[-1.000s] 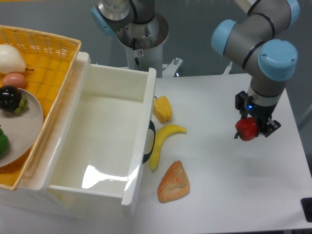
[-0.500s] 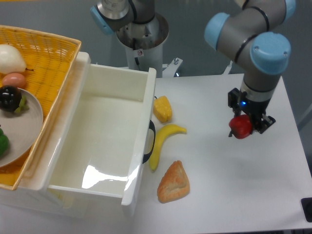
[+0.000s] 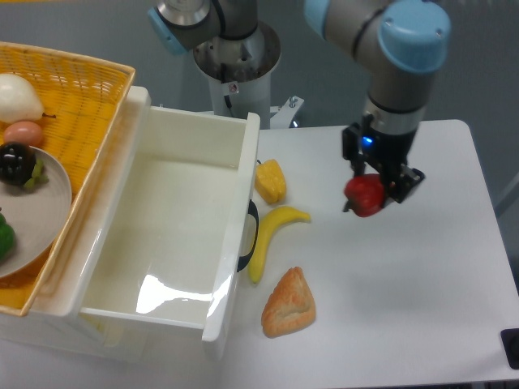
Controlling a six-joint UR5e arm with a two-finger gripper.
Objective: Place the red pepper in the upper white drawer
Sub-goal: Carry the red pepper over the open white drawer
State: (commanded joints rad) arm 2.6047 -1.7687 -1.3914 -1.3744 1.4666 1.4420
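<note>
My gripper (image 3: pixel 369 190) is shut on the red pepper (image 3: pixel 363 195) and holds it in the air above the table, right of the banana. The upper white drawer (image 3: pixel 174 231) stands pulled open at the left, its inside bare, with the dark loop handle (image 3: pixel 248 237) on its right front panel. The pepper is well to the right of the drawer.
A yellow pepper (image 3: pixel 270 181), a banana (image 3: pixel 271 237) and a bread piece (image 3: pixel 289 304) lie on the table just right of the drawer. A yellow wicker basket (image 3: pixel 77 97) with a plate of fruit sits at the far left. The arm's base (image 3: pixel 235 57) stands behind.
My gripper has carried the red pepper left and slightly up, from the table's right side toward the middle, closer to the drawer.
</note>
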